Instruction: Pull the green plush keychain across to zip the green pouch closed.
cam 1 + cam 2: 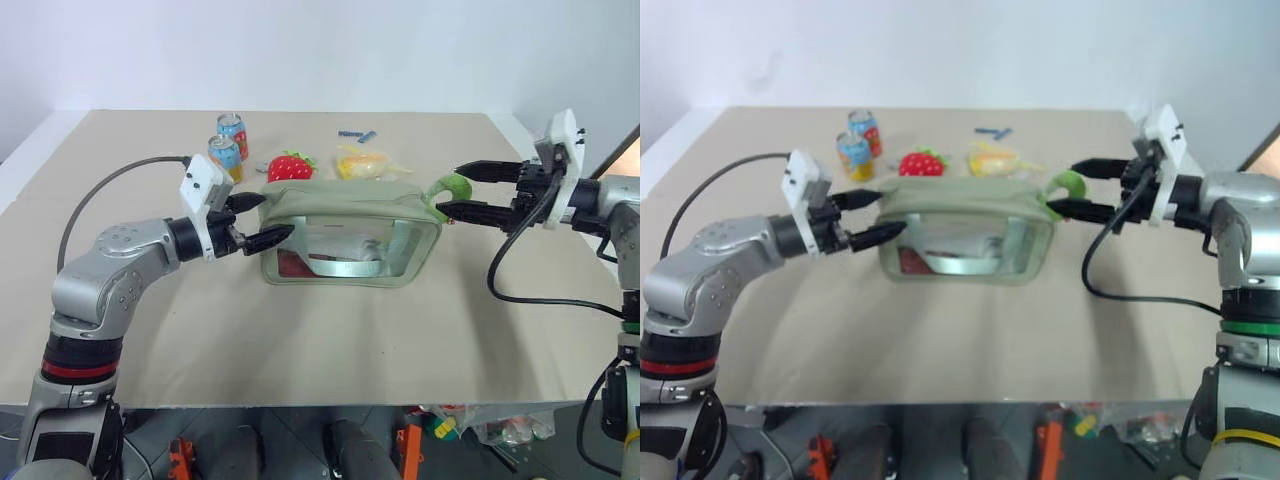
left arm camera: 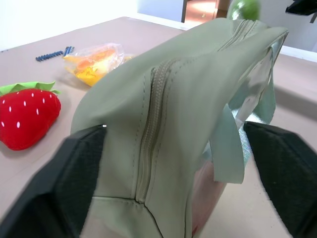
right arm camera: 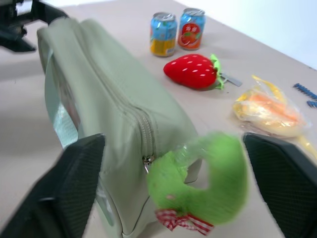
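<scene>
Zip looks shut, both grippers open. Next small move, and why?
Probably back both arms straight away. The green pouch's zipper runs closed to the green plush keychain at its end. The right gripper and left gripper stand open at either end, gripping nothing.

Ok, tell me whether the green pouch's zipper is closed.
Closed: the green pouch has its zipper teeth meshed along the top, with the green plush keychain hanging at the end.
</scene>
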